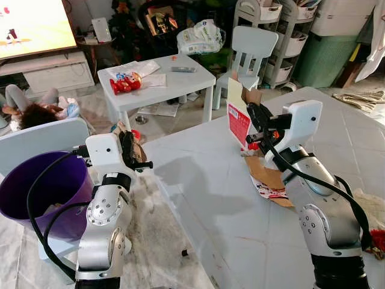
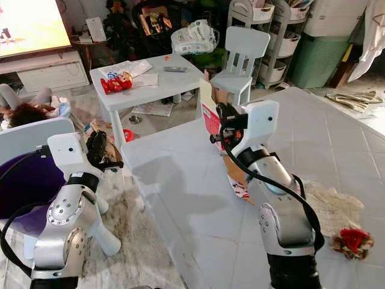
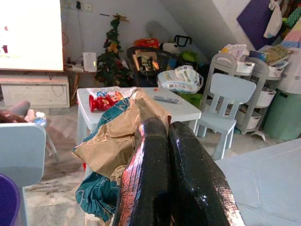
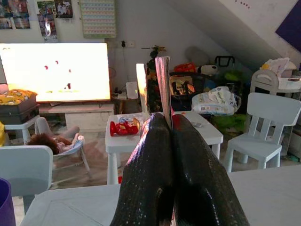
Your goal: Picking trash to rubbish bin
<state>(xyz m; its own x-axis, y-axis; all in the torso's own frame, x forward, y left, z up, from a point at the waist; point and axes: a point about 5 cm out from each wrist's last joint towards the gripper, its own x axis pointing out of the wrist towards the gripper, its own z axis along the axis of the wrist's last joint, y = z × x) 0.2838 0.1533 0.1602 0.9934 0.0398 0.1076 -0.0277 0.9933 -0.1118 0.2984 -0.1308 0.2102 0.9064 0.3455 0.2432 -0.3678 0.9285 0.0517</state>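
Trash is waiting in both tools: left tool clenching crumpled brown paper nearest the purple plastic bin; right tool gripping upright red-and-white cardboard farther away.

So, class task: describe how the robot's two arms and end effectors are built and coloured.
Both arms are silver metal with round bolted joints and looping black cables. Each wrist carries a white boxy housing. The left end effector and right end effector each have two long, glossy black fingers.
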